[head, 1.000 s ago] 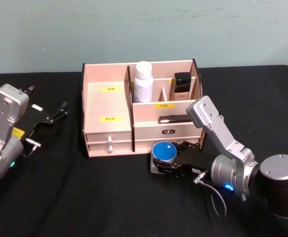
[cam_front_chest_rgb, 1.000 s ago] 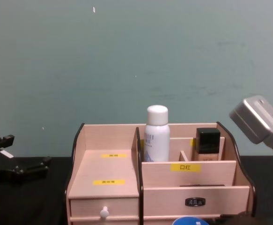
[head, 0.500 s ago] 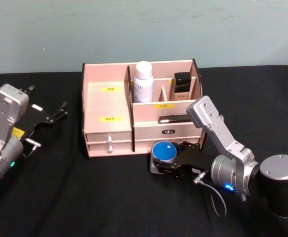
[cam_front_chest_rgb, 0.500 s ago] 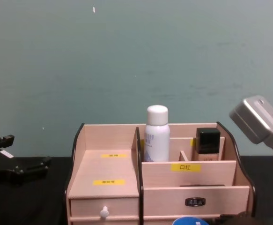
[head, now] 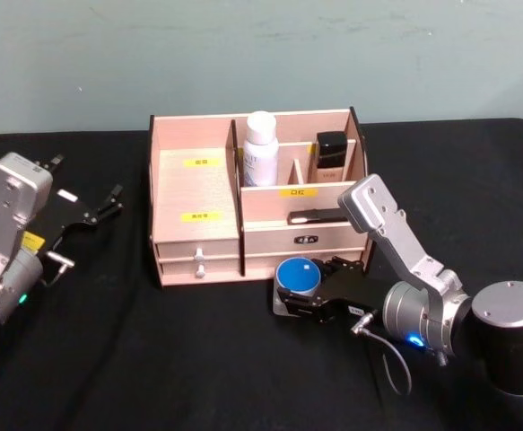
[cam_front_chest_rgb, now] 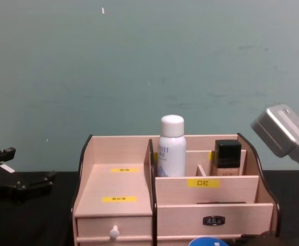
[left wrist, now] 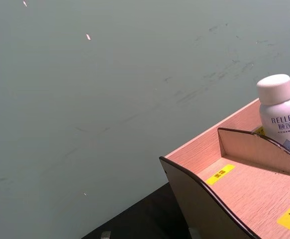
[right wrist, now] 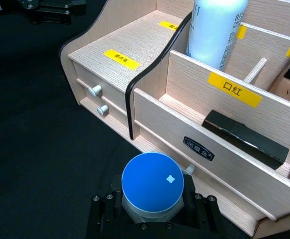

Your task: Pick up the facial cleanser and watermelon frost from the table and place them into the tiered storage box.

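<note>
The tiered storage box (head: 198, 193) stands at the middle back of the black table, also in the chest view (cam_front_chest_rgb: 121, 184). The facial cleanser (head: 261, 148), a white bottle, stands upright in its back compartment (right wrist: 215, 27) (cam_front_chest_rgb: 172, 146) (left wrist: 280, 114). The watermelon frost (head: 297, 272), a small round jar with a blue lid (right wrist: 152, 181), rests on the table just in front of the box's lower drawer. My right gripper (head: 302, 289) is shut on it, one finger on each side (right wrist: 152, 211). My left gripper (head: 110, 203) hangs open at the far left, apart from the box.
A dark-capped square bottle (head: 330, 154) stands in the back right compartment. A black flat stick (right wrist: 245, 139) lies in the front right tray. Drawer knobs (right wrist: 95, 90) face the table's front. A teal wall closes the back.
</note>
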Available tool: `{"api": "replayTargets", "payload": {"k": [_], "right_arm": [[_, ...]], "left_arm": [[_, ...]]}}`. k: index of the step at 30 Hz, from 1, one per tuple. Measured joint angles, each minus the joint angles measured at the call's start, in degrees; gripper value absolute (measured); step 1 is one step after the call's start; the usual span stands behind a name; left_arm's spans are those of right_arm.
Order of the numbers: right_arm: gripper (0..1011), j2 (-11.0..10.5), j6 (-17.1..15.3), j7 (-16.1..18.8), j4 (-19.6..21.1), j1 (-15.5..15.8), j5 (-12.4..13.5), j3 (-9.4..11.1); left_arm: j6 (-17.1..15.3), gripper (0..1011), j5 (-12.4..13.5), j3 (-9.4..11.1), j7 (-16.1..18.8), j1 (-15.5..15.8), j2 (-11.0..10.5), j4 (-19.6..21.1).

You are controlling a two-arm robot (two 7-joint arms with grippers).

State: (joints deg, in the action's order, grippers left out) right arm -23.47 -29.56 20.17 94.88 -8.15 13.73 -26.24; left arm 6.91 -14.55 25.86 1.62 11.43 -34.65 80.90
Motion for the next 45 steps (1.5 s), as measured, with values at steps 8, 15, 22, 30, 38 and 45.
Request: {"api": "replayTargets", "payload": {"k": [8,15,22,30,38,45], "right_arm": [[726,0.0,0.0,0.0,0.0,0.0,0.0,0.0],[726,0.0,0.0,0.0,0.0,0.0,0.0,0.0],[726,0.2,0.3,0.2,0.0,0.1,0.0,0.3],[726,0.1,0.9,1.3,1.8,0.7,0.9,0.8],[726,-0.8,0.9,2.0,4.7,1.2,1.8,0.8],[726,-1.7,0.8,2.3,7.1,1.0,2.4,0.5]], "left_arm": [[0.0,1009,0.0,0.0,0.0,0.0,0.0,0.0],[0.0,1010,0.0,0.0,0.0,0.0,0.0,0.0],[0.0,1010,0.0,0.0,0.0,0.0,0.0,0.0],[0.0,1010,0.0,0.0,0.0,0.0,0.0,0.0],[0.0,1010,0.0,0.0,0.0,0.0,0.0,0.0],[0.0,1009,0.0,0.0,0.0,0.0,0.0,0.0]]}}
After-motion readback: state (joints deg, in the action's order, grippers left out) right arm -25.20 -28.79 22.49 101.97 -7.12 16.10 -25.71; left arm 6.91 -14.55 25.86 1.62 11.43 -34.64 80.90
